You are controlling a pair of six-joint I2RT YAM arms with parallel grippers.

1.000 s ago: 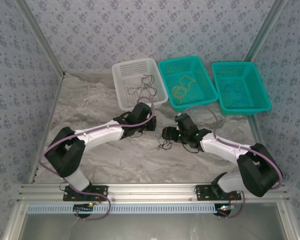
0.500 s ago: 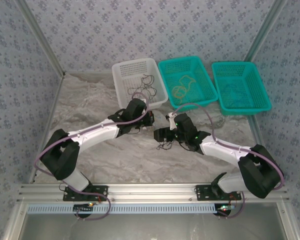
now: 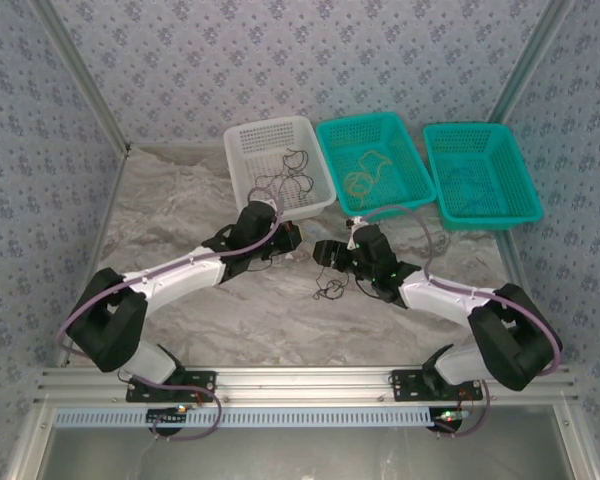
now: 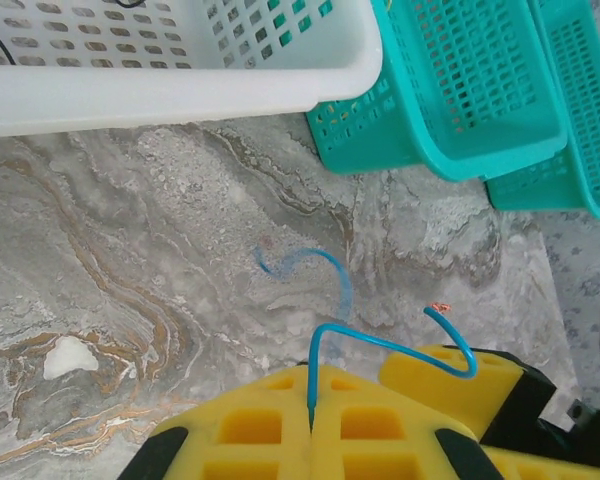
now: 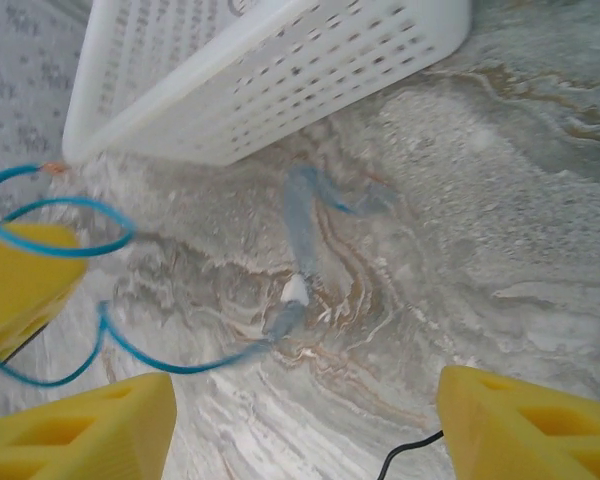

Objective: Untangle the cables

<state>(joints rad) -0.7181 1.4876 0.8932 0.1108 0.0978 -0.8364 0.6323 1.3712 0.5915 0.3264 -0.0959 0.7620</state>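
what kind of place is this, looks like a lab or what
Probably a robot lab work cell: a table boxed in by patterned walls, two robot arms bolted to an aluminium rail, and three plastic baskets in a row.

Top cam looks down from behind; both wrist cams close-in, sharing white basket (image 4: 180, 95).

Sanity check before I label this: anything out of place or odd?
One black cable lies loose on the table, outside the white basket holding the other black ones. The blue cable is pinched in the left fingers, raised clear of the table. Nothing looks damaged.
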